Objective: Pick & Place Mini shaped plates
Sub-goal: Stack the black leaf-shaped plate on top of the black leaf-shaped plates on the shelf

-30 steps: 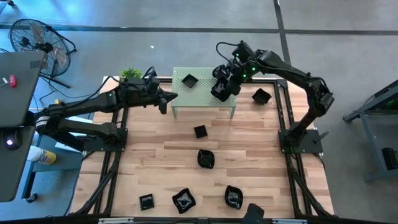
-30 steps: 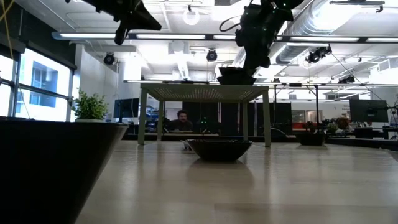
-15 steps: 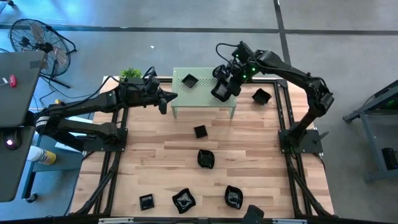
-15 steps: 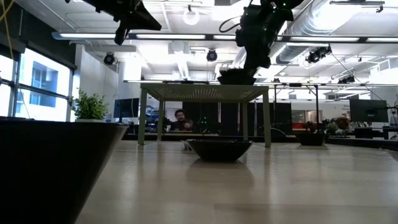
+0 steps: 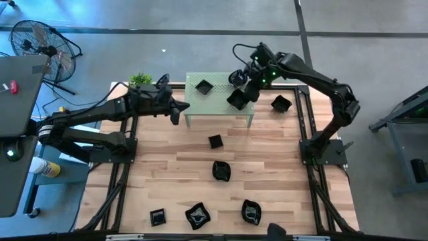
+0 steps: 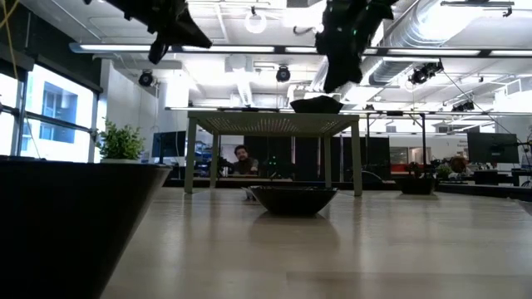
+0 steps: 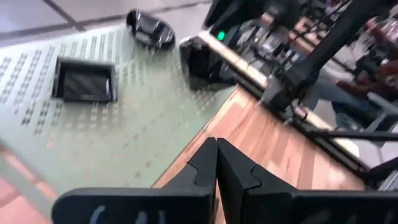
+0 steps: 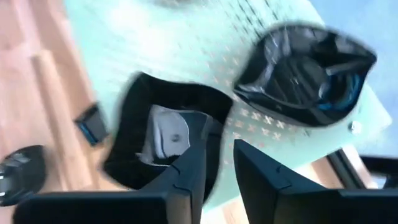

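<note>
Over the far right part of the pale green perforated stand [image 5: 217, 100], the right gripper [image 5: 249, 79] has lifted slightly clear of a mini shaped plate [image 5: 235, 101] that it was carrying a second ago. Its fingers, then clamped on the dish's rim, now stand apart with a gap between them, and the right wrist view shows the plate [image 8: 166, 137] sitting flat on the green surface below the fingertips. From the low view the dish [image 6: 316, 104] rests on the stand's top while the gripper hangs just above it, no longer touching. That reads as a completed release: this plate is placed.

Two other dishes share the stand, a square plate [image 5: 203, 86] toward the far left and a rounded plate [image 8: 308, 71] just beyond the newly placed one. Several more plates lie on the wooden table [image 5: 267, 167], among them one to the right of the stand [image 5: 281, 104] and one near the table's middle [image 5: 215, 141], so more picks remain.

The left gripper [image 5: 175, 109] waits by the stand's left edge, fingers pressed together and empty.
</note>
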